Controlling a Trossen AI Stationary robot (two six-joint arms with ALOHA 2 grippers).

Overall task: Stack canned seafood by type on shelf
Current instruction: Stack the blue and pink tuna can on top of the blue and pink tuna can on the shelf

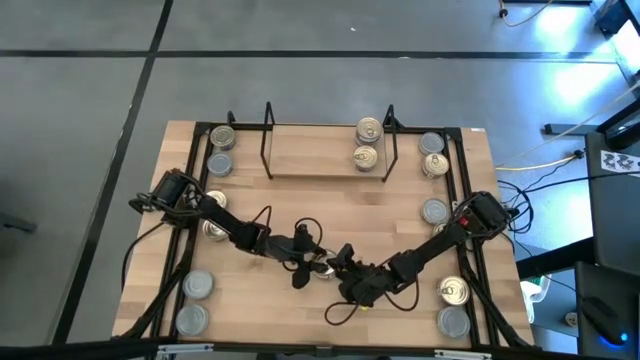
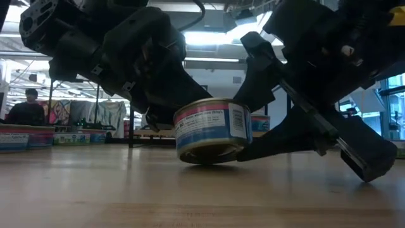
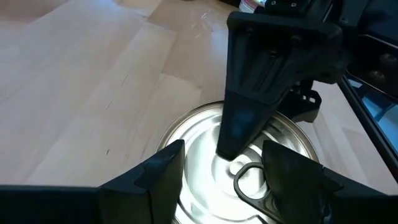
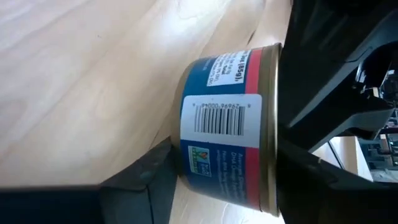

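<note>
A tin of canned seafood (image 2: 212,130) with a blue and red label and a pull-tab top (image 3: 249,177) sits between both grippers at the middle of the table's near half. My left gripper (image 3: 221,180) comes from the left and my right gripper (image 4: 221,180) from the right; only the right one is closing on it. The shelf (image 1: 315,150) stands at the far edge with two tins (image 1: 367,143) on its right part. My left gripper is part open over the tin's lid, coming slanting down from the left. The tin is tilted, low over the table; whether its lower rim (image 2: 209,158) touches the wood I cannot tell. My right gripper has one finger (image 3: 239,124) flat on the tin's top and the other finger (image 2: 272,144) under its bottom, pinching it across its height. It comes slanting down from the right.
Loose tins lie along the table's left side (image 1: 219,163) (image 1: 197,285) and right side (image 1: 434,210) (image 1: 453,290). Black cables (image 1: 300,232) trail on the wood between the arms. Black wire frames (image 1: 268,140) stand at the shelf's ends.
</note>
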